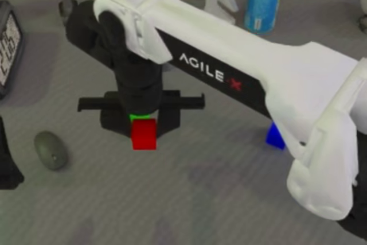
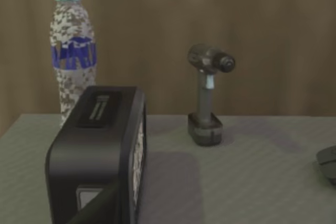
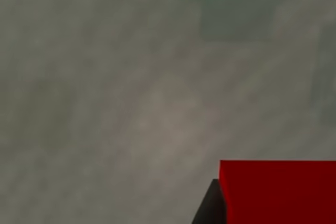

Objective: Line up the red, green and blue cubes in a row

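Red cube (image 1: 143, 135) in right hand (image 1: 141, 127)

Red cube (image 1: 143, 135) beside green (image 1: 136, 117); blue (image 1: 274, 136) apart

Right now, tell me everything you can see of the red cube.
The red cube is a small, plain, bright red block with flat matte faces and no markings. From above it sits at the tip of the right gripper, which reaches across to the table's left half; whether it rests on the grey table cannot be told. A sliver of the green cube shows just behind it. The right wrist view shows its red face against a dark finger.
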You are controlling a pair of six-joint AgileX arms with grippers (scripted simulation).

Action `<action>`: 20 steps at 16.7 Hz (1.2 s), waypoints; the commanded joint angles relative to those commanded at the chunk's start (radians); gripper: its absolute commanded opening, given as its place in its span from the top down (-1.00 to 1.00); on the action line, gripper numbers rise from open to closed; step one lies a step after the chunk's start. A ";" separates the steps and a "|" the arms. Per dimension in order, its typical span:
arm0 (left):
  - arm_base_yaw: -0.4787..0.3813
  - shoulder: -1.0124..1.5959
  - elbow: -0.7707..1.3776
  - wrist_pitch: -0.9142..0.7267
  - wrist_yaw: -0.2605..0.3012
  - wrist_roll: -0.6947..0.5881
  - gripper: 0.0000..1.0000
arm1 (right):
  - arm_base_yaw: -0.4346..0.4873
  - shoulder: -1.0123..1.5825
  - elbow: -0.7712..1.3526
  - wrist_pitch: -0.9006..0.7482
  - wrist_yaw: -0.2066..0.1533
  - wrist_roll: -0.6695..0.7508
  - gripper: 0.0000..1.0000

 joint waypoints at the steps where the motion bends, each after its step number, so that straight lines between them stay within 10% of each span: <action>1: 0.000 0.000 0.000 0.000 0.000 0.000 -1.00 | 0.002 0.000 0.002 -0.001 0.000 0.003 1.00; 18: 0.000 0.000 0.000 0.000 0.000 0.000 -1.00 | 0.005 -0.023 -0.321 0.298 0.000 0.006 1.00; 20: 0.000 0.000 0.000 0.000 0.000 0.000 -1.00 | 0.005 -0.023 -0.321 0.298 0.000 0.006 0.70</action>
